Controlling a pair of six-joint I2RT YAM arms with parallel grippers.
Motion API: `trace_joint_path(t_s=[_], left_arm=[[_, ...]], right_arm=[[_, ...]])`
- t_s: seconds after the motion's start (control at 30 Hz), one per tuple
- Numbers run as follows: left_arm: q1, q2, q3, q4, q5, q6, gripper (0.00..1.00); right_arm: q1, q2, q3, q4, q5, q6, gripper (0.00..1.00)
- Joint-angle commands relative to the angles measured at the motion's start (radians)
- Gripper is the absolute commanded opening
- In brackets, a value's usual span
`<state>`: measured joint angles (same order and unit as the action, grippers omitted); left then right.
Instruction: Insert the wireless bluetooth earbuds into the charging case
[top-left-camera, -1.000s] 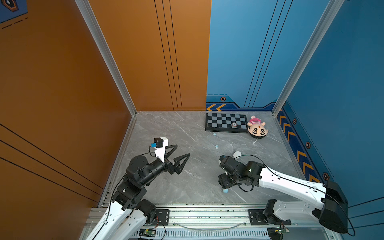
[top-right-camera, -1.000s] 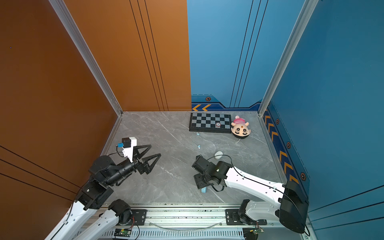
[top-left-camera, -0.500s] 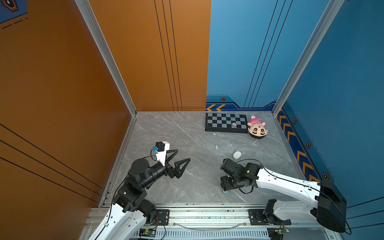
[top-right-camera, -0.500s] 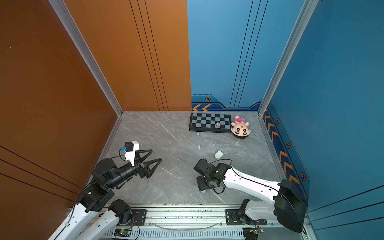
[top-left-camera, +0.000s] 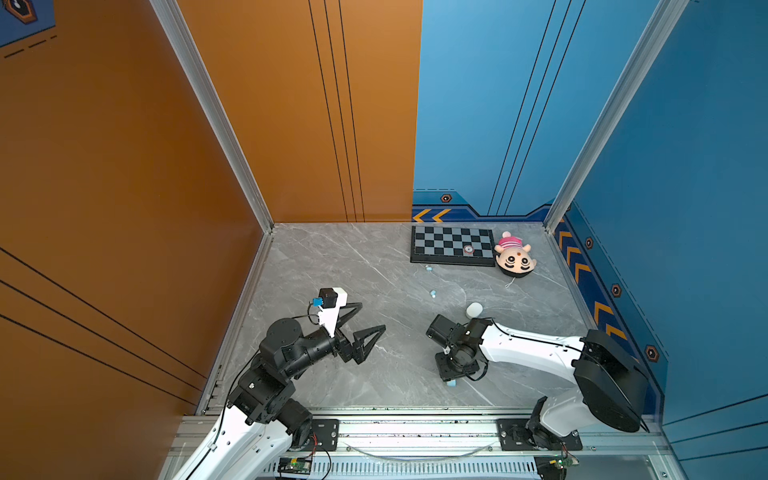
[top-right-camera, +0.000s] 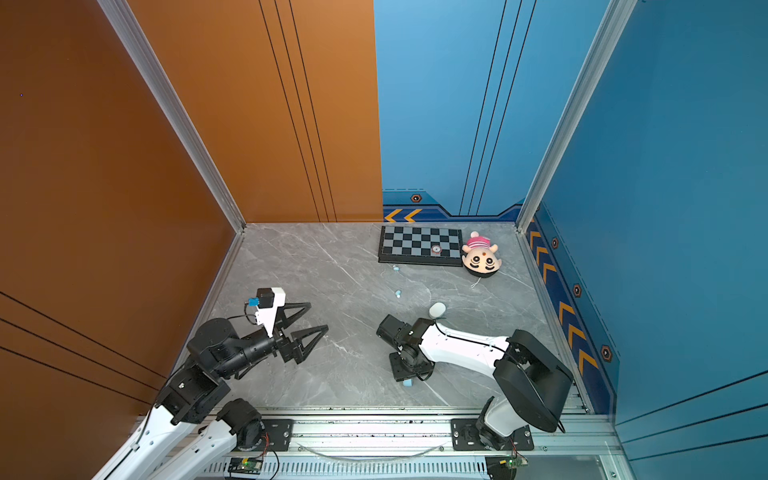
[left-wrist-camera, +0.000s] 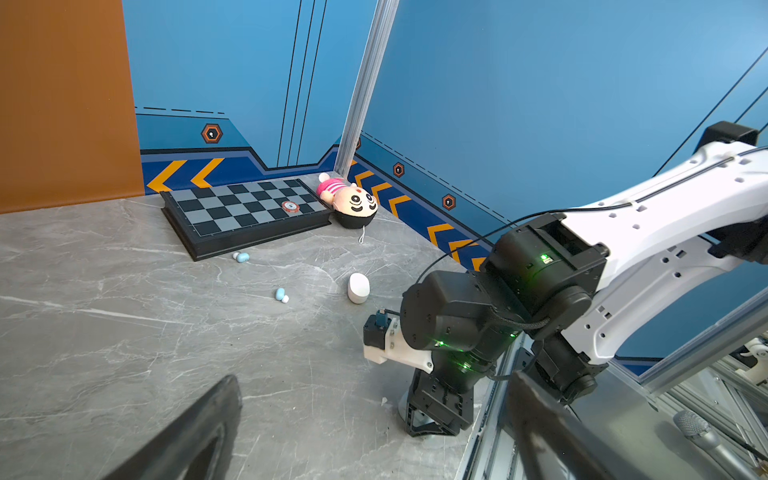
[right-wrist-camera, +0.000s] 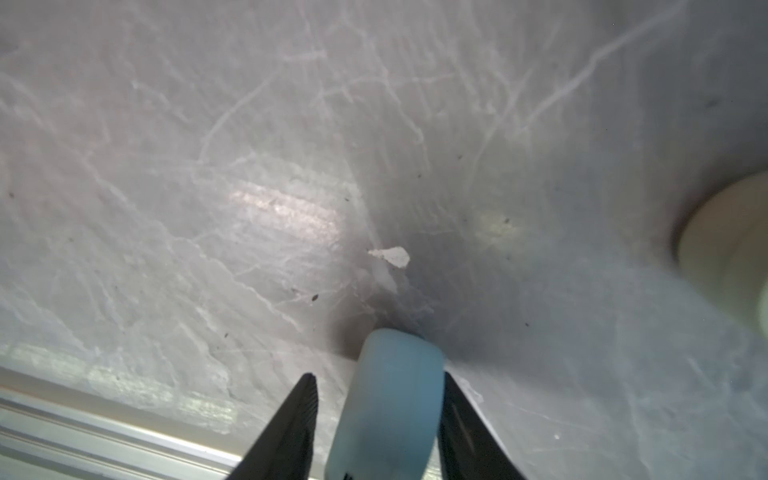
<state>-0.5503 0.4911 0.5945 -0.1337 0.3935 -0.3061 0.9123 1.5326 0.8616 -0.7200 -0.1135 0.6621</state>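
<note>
A pale blue pebble-shaped charging case lies near the table's front edge; only its tip shows under the arm in both top views. My right gripper points down with its fingers on either side of the case. One finger touches it and a narrow gap shows at the other. Two pale blue earbuds lie farther back, also seen in the left wrist view. A white case stands behind the right wrist. My left gripper hovers wide open and empty on the left.
A checkerboard with a red chip and a plush doll head lie at the back right. The aluminium rail runs right in front of the blue case. A blurred cream rounded thing sits at the right wrist view's edge.
The right gripper's jaws have narrowed round the blue case, which has stayed in place. The left gripper has shifted a little to the right, still wide open.
</note>
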Motion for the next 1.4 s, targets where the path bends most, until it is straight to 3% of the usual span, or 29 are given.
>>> trace_joint_path(t_s=[0.0, 0.2, 0.4, 0.6, 0.73, 0.87, 0.9, 1.2, 1.37], left_arm=[[-0.011, 0.005, -0.013, -0.020, -0.016, 0.032, 1.00], [-0.017, 0.037, -0.005, -0.021, -0.007, 0.067, 0.99], [-0.034, 0.080, 0.018, -0.019, 0.006, 0.153, 1.00], [-0.117, 0.142, 0.059, 0.005, -0.003, 0.365, 0.95], [-0.267, 0.159, 0.068, 0.022, -0.148, 0.581, 0.91], [-0.365, 0.198, 0.074, 0.067, -0.284, 0.671, 0.86], [-0.384, 0.212, 0.076, 0.085, -0.312, 0.682, 0.81], [-0.534, 0.309, 0.082, 0.223, -0.606, 0.794, 0.75], [-0.568, 0.320, 0.080, 0.279, -0.718, 0.847, 0.70]], right_arm=[[-0.025, 0.028, 0.026, -0.004, -0.024, -0.016, 0.35], [-0.066, 0.035, 0.077, -0.004, -0.056, -0.021, 0.20], [-0.145, -0.026, 0.253, -0.001, -0.125, 0.022, 0.19], [-0.203, -0.071, 0.422, 0.133, -0.280, 0.207, 0.20], [-0.246, -0.102, 0.453, 0.264, -0.337, 0.370, 0.20], [-0.248, -0.120, 0.459, 0.336, -0.375, 0.497, 0.20], [-0.246, -0.124, 0.458, 0.347, -0.387, 0.518, 0.20], [-0.239, -0.149, 0.419, 0.353, -0.445, 0.587, 0.20], [-0.242, -0.162, 0.399, 0.353, -0.463, 0.609, 0.20]])
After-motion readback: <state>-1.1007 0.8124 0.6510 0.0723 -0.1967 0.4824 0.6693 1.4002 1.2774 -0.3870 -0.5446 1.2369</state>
